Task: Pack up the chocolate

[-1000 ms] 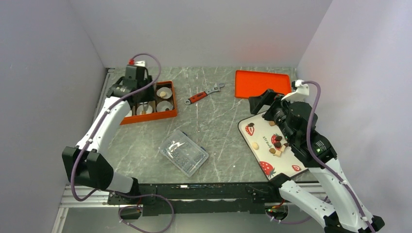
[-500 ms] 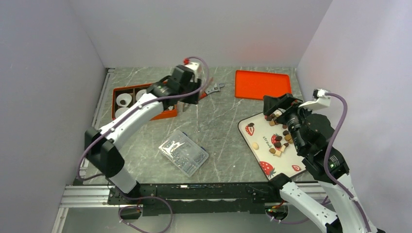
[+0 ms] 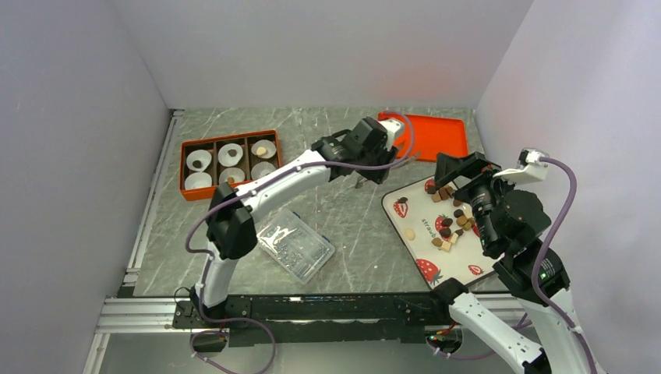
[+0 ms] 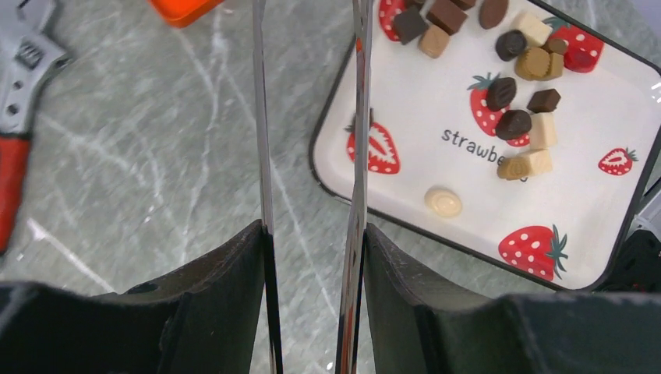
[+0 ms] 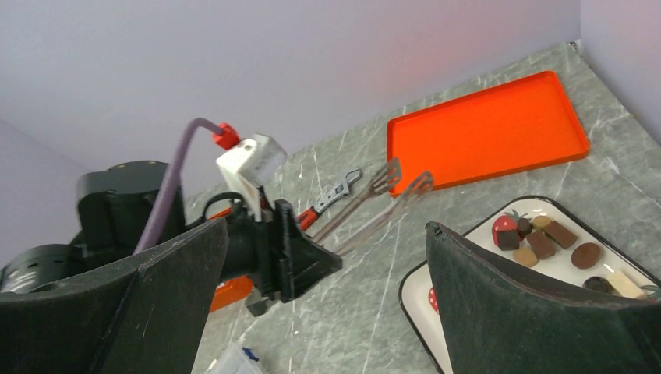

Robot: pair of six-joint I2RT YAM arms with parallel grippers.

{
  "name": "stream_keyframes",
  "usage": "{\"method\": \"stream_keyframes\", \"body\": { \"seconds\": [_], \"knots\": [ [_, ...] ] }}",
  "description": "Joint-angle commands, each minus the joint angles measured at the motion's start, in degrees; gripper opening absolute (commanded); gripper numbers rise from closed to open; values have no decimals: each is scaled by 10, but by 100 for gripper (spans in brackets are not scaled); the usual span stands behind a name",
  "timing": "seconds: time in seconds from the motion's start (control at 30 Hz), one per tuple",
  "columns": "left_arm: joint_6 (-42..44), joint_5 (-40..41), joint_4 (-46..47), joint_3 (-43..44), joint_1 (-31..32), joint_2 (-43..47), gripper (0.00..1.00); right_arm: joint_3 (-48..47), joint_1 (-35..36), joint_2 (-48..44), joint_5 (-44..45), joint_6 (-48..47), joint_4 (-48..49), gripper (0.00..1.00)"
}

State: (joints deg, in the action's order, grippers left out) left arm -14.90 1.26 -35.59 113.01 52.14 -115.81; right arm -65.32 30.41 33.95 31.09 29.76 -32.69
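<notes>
- The left hand is clenched on a pair of metal tongs. The two thin blades run forward from between its fingers, apart from each other, and their tips go out of the left wrist view.
- Just ahead and to the right of this hand lies the strawberry tray. Its nearest rounded corner passes under the right blade in the picture. How high the blade stands over the black rim I cannot tell.
- The chocolate lies on this tray. Most pieces, dark, tan and cream, are in a loose group at its middle and far part. One round cream piece lies alone, the closest one to the hand.
- To the left of the hand there is bare grey tabletop as far as the wrench. A corner of the orange lid is ahead, just left of the left blade.
- The right hand is released, its fingers wide apart with nothing between them. It is above the far end of the tray and faces the left hand.
- The orange box is well apart, far to the left of the left hand. It has six compartments with white paper cups in them. The cup in the far right compartment holds a tan piece.
- A clear plastic box lies behind the left hand, just beside its arm.
</notes>
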Motion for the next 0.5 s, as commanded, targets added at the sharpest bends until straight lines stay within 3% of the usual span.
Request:
{"method": "stream_keyframes", "body": {
  "seconds": [0.0,0.47],
  "knots": [
    [28,-36,-4,75,21,-46,51,-25,-1,-15,23,-8,-10,100],
    [86,-75,57,99,54,-141,49,-36,-1,-31,40,-10,-41,100]
  ]
}}
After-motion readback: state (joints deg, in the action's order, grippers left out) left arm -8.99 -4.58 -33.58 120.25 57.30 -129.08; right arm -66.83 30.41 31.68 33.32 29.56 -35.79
